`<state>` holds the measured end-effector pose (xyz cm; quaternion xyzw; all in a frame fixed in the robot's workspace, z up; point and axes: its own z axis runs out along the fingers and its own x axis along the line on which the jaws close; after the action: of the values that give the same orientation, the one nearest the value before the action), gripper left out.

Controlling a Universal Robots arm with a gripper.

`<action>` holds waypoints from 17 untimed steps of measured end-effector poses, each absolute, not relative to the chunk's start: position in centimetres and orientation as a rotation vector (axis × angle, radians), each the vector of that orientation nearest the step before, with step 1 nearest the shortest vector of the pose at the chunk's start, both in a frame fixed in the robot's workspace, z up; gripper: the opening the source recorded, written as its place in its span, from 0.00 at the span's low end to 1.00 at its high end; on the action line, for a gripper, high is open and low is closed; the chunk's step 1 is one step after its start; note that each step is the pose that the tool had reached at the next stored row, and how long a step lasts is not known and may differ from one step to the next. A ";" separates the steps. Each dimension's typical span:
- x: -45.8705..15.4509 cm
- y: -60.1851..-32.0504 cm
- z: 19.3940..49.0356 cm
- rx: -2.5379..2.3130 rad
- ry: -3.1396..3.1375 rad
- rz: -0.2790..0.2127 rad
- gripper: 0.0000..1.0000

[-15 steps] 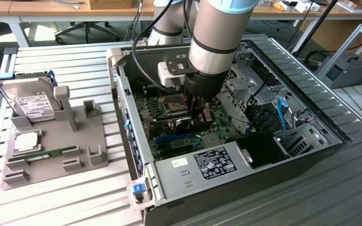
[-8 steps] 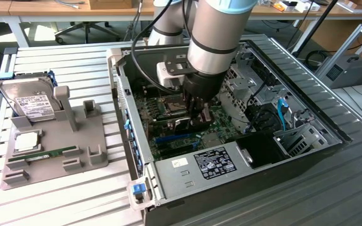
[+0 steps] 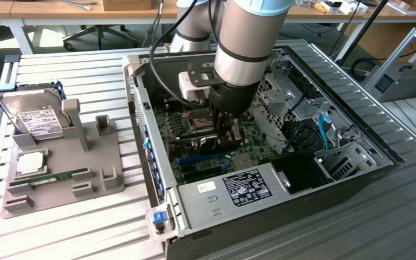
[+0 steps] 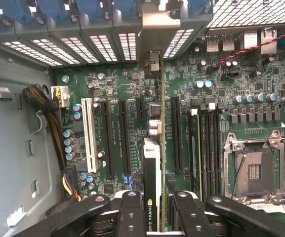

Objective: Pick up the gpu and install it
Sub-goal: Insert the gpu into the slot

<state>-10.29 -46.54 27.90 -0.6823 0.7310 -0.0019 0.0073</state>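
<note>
Gripper (image 3: 226,136) down inside case (image 3: 157,179), over mobo (image 3: 186,135), clamped on gpu (image 3: 209,143) w/ fingers (image 4: 132,210) on either side of the card

In wrist view gpu (image 4: 152,163) seen edge-on, upright on its long edge, green logo close to the grip. Silver bracket (image 4: 154,24) at far end, up against vented rear slots (image 4: 102,47) of case. Runs parallel to black slots (image 4: 125,136); can't tell whether bottom edge is seated

Close on one side: white slot (image 4: 89,133), then yellow/black cable bundle (image 4: 43,106) hanging by grey case wall. On other side: RAM slots (image 4: 206,143), then open CPU socket (image 4: 253,170), metal frame around it. Red/black wire (image 4: 251,49) crossing board near rear ports, apart from the card

In exterior view arm (image 3: 248,43) comes down from above and hides most of mobo middle. Blue cable (image 3: 325,130) and drive cage (image 3: 345,160) toward exterior view's right, well apart from gripper. Labelled PSU (image 3: 246,187) at near end of case

Outside case, on exterior view's left: grey holder (image 3: 63,162) on slatted table (image 3: 85,70), hard drive (image 3: 34,116) propped at its far end, green RAM stick (image 3: 49,177) lying in a groove
</note>
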 end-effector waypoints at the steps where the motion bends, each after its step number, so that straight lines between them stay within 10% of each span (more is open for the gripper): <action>1: -10.3 -46.5 27.9 -2.134 2.286 -0.006 0.27; 17: -10.7 -46.5 27.8 -2.134 2.286 -0.006 0.27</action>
<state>-10.68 -46.54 27.76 -0.6823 0.7310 -0.0019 0.0073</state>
